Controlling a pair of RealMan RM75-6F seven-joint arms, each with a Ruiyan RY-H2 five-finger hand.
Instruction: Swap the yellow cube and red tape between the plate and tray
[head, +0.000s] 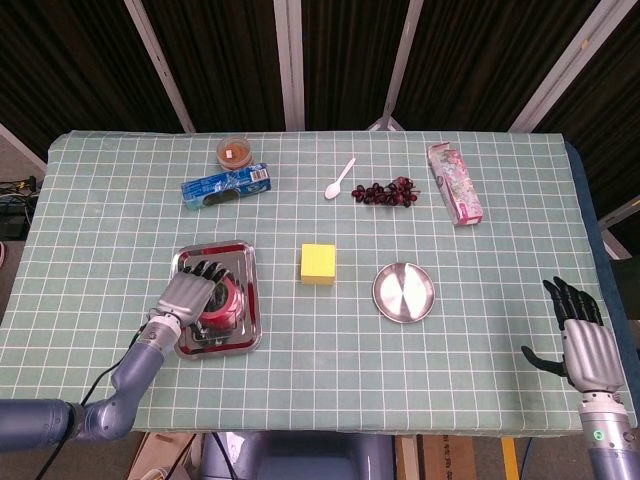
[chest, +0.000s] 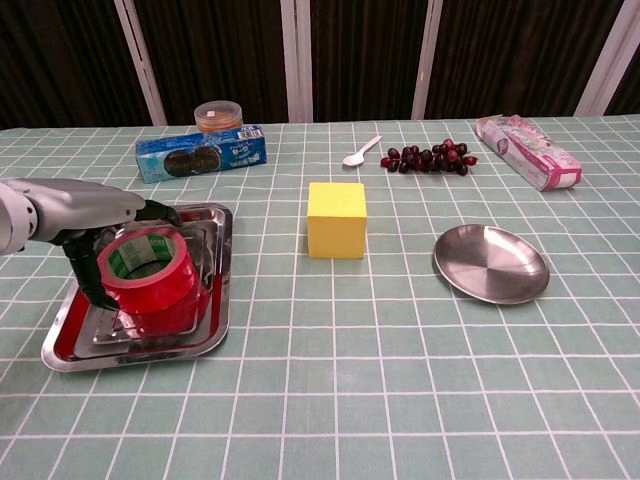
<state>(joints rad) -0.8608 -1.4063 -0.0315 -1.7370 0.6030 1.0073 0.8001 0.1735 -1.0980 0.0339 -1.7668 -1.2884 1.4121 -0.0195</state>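
Observation:
The red tape (chest: 150, 270) stands in the steel tray (chest: 130, 357) at the front left. My left hand (chest: 78, 207) curls over it, thumb down its left side and fingers over its far edge, not yet gripping it. From above, the left hand (head: 188, 292) covers only the left part of the red tape (head: 226, 302) inside the tray (head: 216, 250). The yellow cube (head: 319, 264) (chest: 337, 218) sits on the cloth between the tray and the round steel plate (head: 404, 292) (chest: 490, 264), which holds nothing. My right hand (head: 582, 340) hangs open off the table's front right corner.
Along the back stand a blue biscuit pack (head: 226, 186), a small round jar (head: 234, 151), a white spoon (head: 340, 179), dark grapes (head: 385, 191) and a pink packet (head: 455, 183). The table's right edge runs close to the right hand.

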